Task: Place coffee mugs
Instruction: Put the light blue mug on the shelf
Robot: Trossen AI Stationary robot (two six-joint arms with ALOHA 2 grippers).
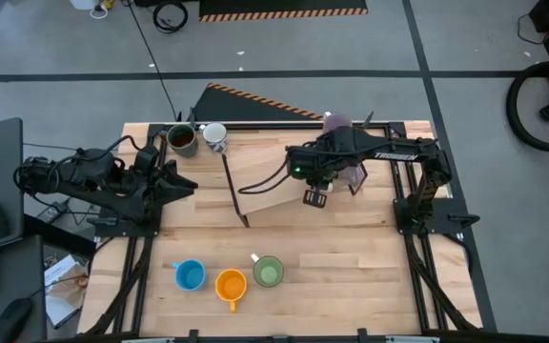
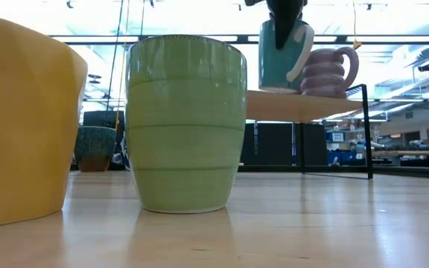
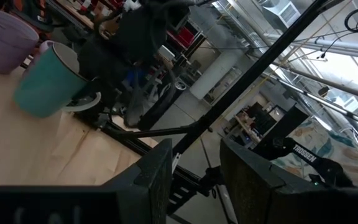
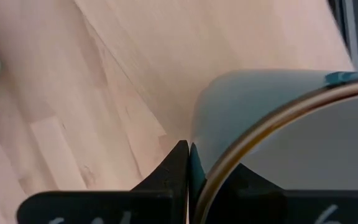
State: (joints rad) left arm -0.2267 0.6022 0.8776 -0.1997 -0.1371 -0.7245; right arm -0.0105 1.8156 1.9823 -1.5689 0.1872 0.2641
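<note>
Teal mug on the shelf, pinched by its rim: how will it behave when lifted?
The teal mug looks like rigid glazed ceramic, so probably slippery. The right gripper is shut on its thin rim only, so it may swing or slip. It stands beside the lilac mug; knocks could chip either.

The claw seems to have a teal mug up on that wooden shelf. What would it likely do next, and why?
Probably open its fingers and lift away. The right gripper is pinched shut on the rim of the teal mug, which appears to sit on the shelf beside a lilac mug.

teal mug [image 2: 283, 56] upright on shelf beside lilac mug [image 2: 326, 71].
</note>
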